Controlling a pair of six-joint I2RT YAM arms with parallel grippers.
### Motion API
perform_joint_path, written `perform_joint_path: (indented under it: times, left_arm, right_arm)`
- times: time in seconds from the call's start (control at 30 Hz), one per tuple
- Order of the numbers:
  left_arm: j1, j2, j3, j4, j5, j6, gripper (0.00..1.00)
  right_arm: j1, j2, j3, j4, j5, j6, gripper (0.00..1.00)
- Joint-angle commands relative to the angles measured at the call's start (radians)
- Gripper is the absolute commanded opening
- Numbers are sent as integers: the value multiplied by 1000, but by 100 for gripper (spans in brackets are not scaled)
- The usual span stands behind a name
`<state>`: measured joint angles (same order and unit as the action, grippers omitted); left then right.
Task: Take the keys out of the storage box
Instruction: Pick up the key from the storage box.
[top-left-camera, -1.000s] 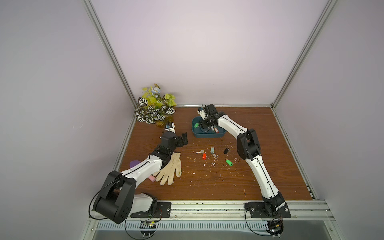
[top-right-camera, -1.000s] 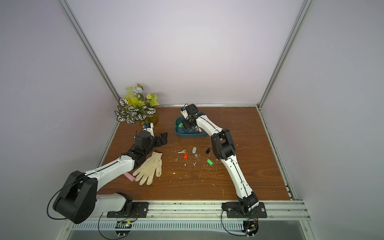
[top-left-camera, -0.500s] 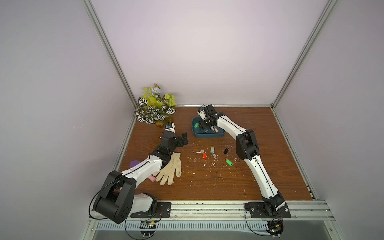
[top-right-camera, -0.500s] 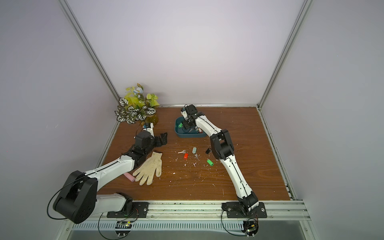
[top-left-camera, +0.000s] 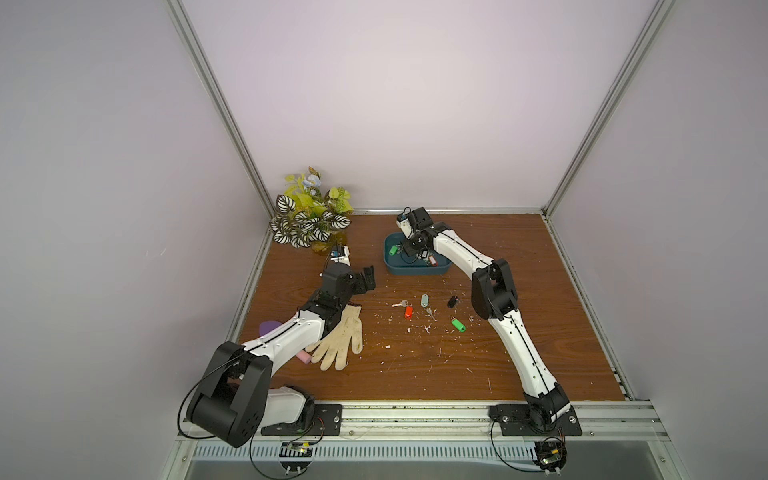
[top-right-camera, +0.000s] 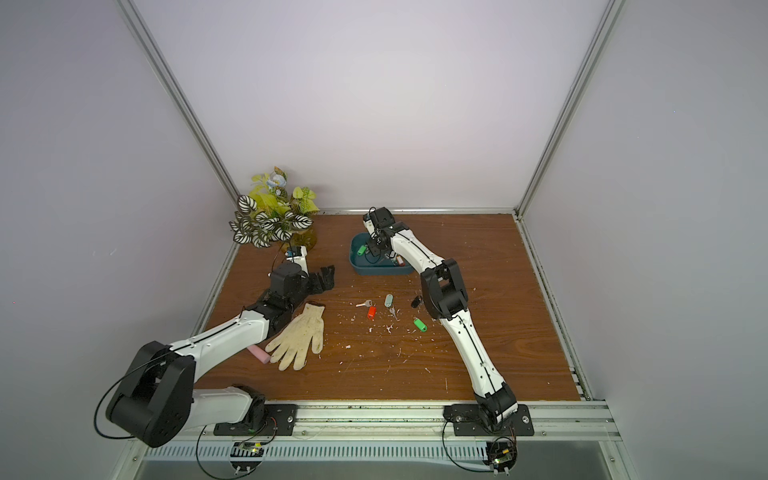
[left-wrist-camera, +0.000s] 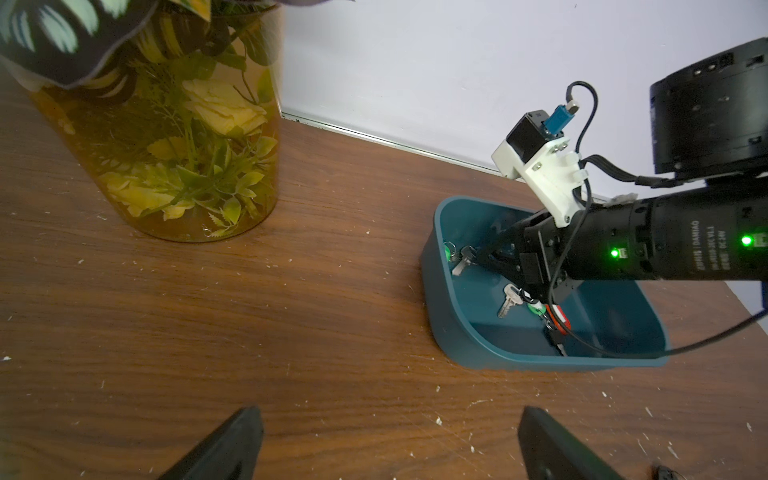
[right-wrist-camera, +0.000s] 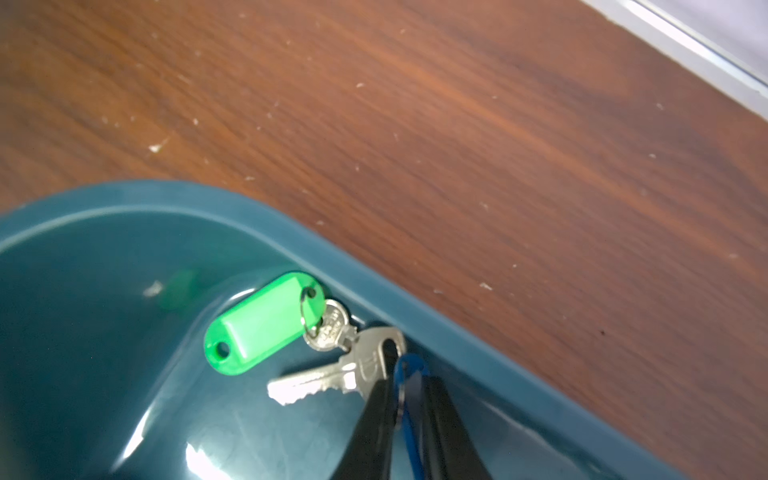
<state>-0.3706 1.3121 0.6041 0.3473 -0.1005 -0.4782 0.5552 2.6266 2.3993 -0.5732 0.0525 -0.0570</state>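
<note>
The right gripper (right-wrist-camera: 409, 386) has its fingers drawn narrow, pinching the blue tag (right-wrist-camera: 406, 365) edge-on inside the storage box (right-wrist-camera: 374, 266), close to one wall; the left gripper (left-wrist-camera: 388, 419) is spread wide and empty over the table (left-wrist-camera: 291, 332), well apart from the box.

The tag's key (right-wrist-camera: 328, 380) appears to lie flat on the box floor; its long axis slants off the wall, head nearest the wall, blade pointing inward.

Hazards:
- The thin edge grip may slip on lifting.
- The key will hang from its ring and swing; the blade may catch the rim.
- The green-tagged key (right-wrist-camera: 262, 324) touches the held key's head (rings possibly interlocked; not discernible) and may rise with it.
- The unbraced box may drag.

A red-tagged key (top-left-camera: 409, 311) and others already lie on the table.
</note>
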Motion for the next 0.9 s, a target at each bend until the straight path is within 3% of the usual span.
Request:
perform_joint_path:
  times: [0.0,0.2,0.53,0.87]
  left_arm:
    - [15,10,17,-7,-11,15,100]
    - [15,7,16,-7,-13,15,100]
    - [15,0,17,-5,4,14,100]
    - [15,-14,16,2,53,9,100]
  right_arm:
    - [4,-15,33,-8,38,0,12]
    - [5,-44,24,-8,35,3,0]
    - [4,-167,-33,6,-45,17,0]
    - [4,-348,-202,55,-87,35,0]
